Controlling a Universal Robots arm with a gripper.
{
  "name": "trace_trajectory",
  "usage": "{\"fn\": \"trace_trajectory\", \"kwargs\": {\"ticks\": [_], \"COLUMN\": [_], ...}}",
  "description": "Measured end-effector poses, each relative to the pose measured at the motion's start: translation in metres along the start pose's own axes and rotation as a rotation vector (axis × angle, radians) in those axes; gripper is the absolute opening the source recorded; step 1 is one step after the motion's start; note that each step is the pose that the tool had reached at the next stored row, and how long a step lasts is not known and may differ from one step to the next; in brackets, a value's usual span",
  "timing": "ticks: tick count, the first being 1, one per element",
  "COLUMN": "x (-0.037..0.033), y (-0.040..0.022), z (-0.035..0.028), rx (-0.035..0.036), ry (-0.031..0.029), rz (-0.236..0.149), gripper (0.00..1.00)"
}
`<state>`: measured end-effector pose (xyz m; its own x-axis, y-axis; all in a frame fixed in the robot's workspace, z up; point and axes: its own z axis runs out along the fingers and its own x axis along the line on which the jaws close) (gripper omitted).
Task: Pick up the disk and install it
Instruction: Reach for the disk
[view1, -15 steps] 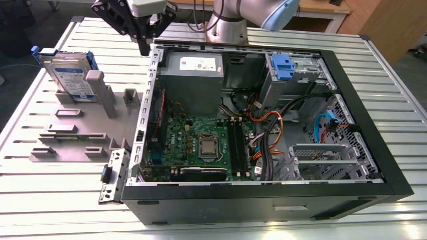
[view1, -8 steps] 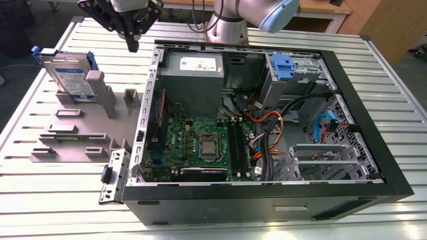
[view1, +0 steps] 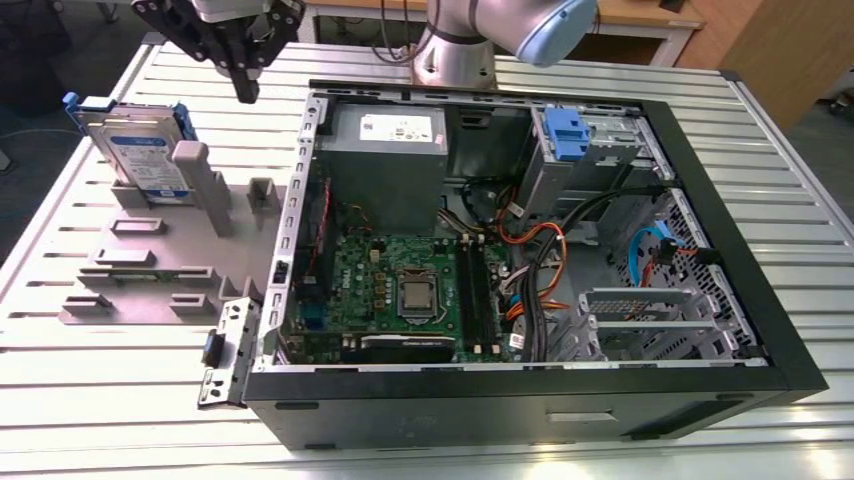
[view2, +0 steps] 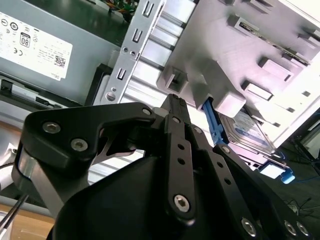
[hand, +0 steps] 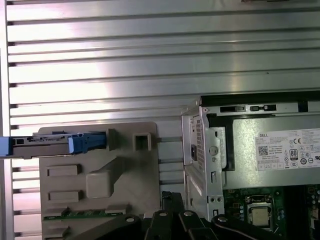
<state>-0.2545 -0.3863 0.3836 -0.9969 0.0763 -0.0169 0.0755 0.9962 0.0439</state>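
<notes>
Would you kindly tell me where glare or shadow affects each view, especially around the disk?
Exterior view: the disk is evenly lit, with a mild sheen on the table. First wrist view: strong glare bands run across the table slats; the disk, seen edge-on, is readable. Second wrist view: the dark gripper blocks the foreground, and the grey holder is washed almost white.

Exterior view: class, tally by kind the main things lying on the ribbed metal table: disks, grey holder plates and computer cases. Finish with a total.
disk: 1
grey holder plate: 1
open computer case: 1
Total: 3
</notes>
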Motion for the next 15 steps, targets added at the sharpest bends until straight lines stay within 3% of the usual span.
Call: {"fn": "trace_trajectory", "kwargs": {"ticks": [6, 15], "x": [0.0063, 0.0079], "y": [-0.0004, -0.0005], "z": [0.0002, 0.0001], "rx": [0.0, 0.0], "ry": [0.0001, 0.0001], "rz": [0.0, 0.0], "gripper": [0.11, 0.11]}}
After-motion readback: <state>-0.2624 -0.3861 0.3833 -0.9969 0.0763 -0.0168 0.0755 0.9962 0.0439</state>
